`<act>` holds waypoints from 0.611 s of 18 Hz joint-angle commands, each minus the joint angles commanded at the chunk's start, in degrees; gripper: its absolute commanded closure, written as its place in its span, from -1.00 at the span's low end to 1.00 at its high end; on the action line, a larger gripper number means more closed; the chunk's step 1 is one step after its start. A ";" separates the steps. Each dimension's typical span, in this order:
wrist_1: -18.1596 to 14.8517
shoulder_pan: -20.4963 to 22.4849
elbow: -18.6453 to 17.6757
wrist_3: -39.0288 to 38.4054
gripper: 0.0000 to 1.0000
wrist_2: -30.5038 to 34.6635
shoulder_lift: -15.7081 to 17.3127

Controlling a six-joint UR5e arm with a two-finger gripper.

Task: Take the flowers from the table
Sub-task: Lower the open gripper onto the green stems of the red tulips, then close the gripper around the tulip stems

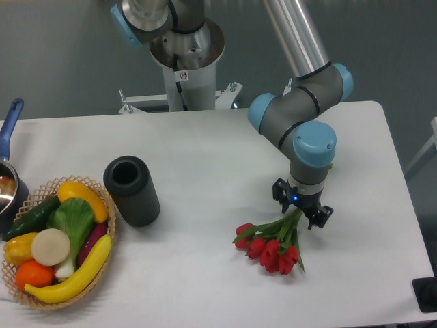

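Flowers (270, 247) lying on the white table (218, 171), right of centre near the front edge, red heads fanned toward the lower left, green stems running up to the right. Arm (300, 109) reaching down from above. Wicker basket (113, 236) of vegetables at front left; dark ribbed cylinder (131, 190) standing upright just beside the basket. Gripper (302, 208) pointing down with its fingers on either side of the stem ends; whether they are actually clamped on the stems cannot be told
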 joint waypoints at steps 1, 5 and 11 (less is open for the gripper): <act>0.09 -0.26 0.09 -0.27 -0.53 1.58 -0.26; 0.26 -1.14 0.61 -1.85 0.42 2.92 -0.35; 0.35 -1.14 0.79 -1.50 0.69 2.83 -0.09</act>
